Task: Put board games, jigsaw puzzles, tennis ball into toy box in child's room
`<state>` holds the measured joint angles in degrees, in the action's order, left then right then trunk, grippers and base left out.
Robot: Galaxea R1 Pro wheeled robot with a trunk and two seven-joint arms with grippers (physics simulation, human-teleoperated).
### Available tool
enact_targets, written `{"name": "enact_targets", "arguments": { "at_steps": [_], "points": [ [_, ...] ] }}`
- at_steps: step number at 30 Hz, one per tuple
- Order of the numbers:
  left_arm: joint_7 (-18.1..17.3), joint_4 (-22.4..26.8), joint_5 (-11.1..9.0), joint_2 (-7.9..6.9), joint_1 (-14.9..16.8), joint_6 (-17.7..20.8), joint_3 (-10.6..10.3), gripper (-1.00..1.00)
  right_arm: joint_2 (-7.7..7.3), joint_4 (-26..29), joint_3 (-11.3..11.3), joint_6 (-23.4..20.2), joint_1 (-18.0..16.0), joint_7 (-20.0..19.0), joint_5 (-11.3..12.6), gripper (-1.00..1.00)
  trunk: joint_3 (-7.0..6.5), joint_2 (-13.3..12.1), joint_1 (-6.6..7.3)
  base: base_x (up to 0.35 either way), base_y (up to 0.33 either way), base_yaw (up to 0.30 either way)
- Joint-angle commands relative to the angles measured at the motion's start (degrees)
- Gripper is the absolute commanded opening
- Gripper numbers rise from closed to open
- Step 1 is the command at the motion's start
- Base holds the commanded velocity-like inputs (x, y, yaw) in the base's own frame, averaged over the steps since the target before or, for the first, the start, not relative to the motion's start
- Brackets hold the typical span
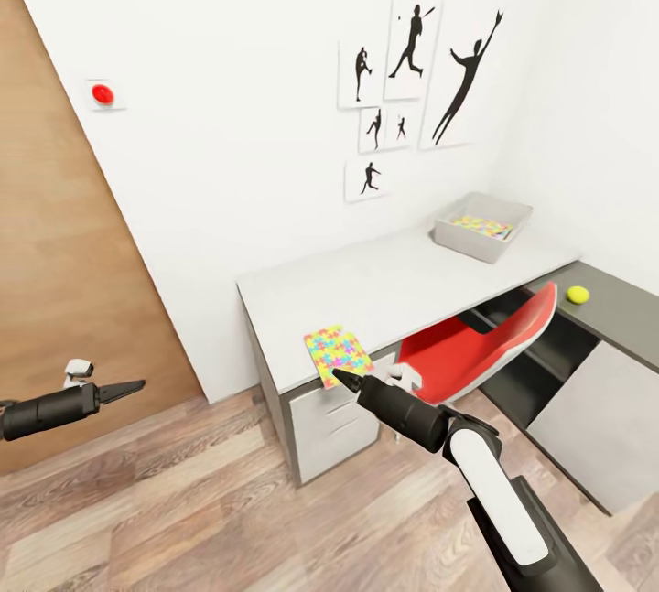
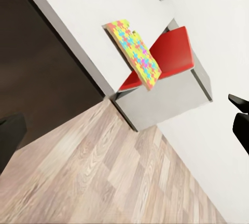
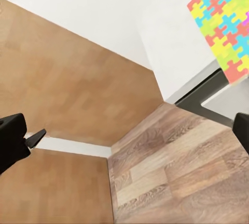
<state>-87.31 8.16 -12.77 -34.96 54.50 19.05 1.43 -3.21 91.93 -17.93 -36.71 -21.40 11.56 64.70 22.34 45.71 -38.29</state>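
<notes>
No text, label, brand name or number could be read anywhere in the three views. The jigsaw puzzle [image 1: 337, 354] at the front edge of the tabletop [image 1: 384, 285] carried only interlocking coloured pieces, with no lettering. The pictures on the wall [image 1: 412, 93] showed plain black player silhouettes without captions. The red round button [image 1: 102, 94] on its white wall plate bore no legible marking. The second puzzle inside the toy box [image 1: 483, 226] was too small to show anything beyond colour patches.
</notes>
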Motion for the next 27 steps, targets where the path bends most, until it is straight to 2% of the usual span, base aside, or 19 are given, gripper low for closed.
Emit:
{"name": "enact_targets", "arguments": {
  "at_steps": [1, 18, 27],
  "points": [
    [-0.2, 0.0, 0.2, 0.0, 0.1, 0.6, 0.1, 1.0, -0.04, 0.1, -0.1, 0.0, 0.0, 0.6, 0.6, 1.0, 0.18, 0.5, -0.24, 0.0, 0.0, 0.19],
    [-0.1, 0.0, 0.2, 0.23, 0.0, 0.1, 0.1, 1.0, -0.04, 0.1, -0.1, 0.0, 0.0, 0.5, 0.6, 1.0, 1.96, 7.3, -3.97, 0.0, 0.0, 0.186],
    [-0.1, 0.0, 0.2, 0.95, 0.0, -0.1, 0.1, 1.0, -0.03, 0.1, -0.1, 0.0, 0.0, 0.5, 0.6, 1.0, 2.88, 10.9, -5.95, 0.0, 0.0, 0.182]
  ]
}}
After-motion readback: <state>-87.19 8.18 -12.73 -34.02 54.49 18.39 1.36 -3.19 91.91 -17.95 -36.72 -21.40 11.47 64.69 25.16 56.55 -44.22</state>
